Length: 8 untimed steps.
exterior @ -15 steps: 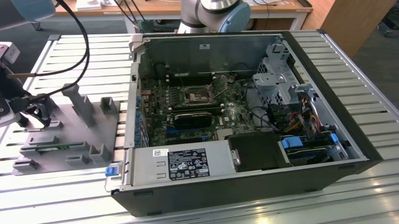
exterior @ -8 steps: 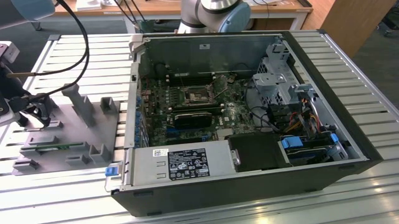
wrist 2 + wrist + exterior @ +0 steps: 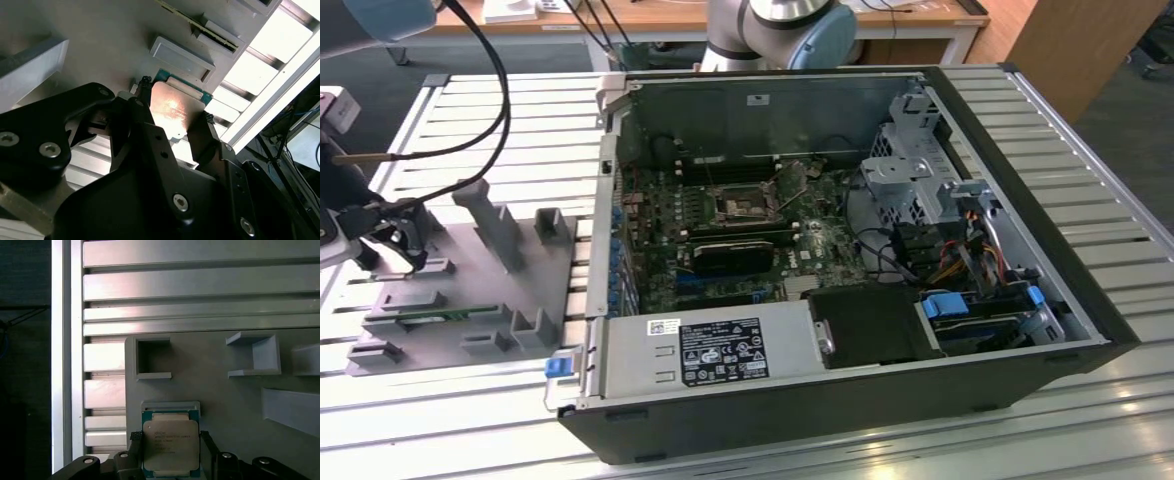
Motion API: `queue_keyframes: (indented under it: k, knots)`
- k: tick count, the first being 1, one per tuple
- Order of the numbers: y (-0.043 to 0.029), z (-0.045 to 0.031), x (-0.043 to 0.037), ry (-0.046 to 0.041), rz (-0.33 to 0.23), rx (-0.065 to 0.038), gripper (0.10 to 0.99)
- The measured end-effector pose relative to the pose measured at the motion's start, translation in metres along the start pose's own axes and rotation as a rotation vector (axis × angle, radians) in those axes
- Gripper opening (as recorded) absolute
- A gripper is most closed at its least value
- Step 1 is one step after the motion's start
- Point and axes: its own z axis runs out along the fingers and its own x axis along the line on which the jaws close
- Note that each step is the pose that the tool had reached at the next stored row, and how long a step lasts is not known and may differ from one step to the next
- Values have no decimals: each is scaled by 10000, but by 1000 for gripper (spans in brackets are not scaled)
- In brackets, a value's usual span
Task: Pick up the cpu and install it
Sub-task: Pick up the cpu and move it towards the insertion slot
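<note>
The cpu (image 3: 170, 444) is a small square chip with a silvery top and a green border. It sits at a shallow pocket near the edge of the grey fixture plate (image 3: 215, 390). My gripper (image 3: 169, 437) has a black finger against each side of the chip and is shut on it. In the second wrist view, the cpu (image 3: 175, 107) glints between the two fingertips (image 3: 145, 84) of the gripper (image 3: 176, 100). The exterior view puts the gripper (image 3: 394, 245) at its far left, over the fixture plate (image 3: 467, 290). The motherboard's empty socket (image 3: 740, 205) lies inside the open computer case (image 3: 854, 250).
Grey upright blocks (image 3: 494, 225) stand on the fixture plate beside the gripper. A black cable (image 3: 494, 90) loops over the slatted metal table (image 3: 480, 120). Inside the case are a power supply (image 3: 707, 350), a drive cage (image 3: 914, 160) and cable bundles (image 3: 974, 250).
</note>
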Motion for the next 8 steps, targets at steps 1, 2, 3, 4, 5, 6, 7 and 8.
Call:
queue_keyframes:
  k: [1,2,3,4,5,6,7,8]
  knots:
    - [1,-9,0,1,0,0,541]
    - [2,-21,1,0,0,0,541]
    - [2,-22,1,0,0,0,541]
    - [2,-24,1,0,0,0,541]
    - [2,-26,1,0,0,0,541]
    - [2,-29,1,0,0,0,541]
    - [3,-31,1,0,0,0,541]
    - [3,-34,1,1,0,0,541]
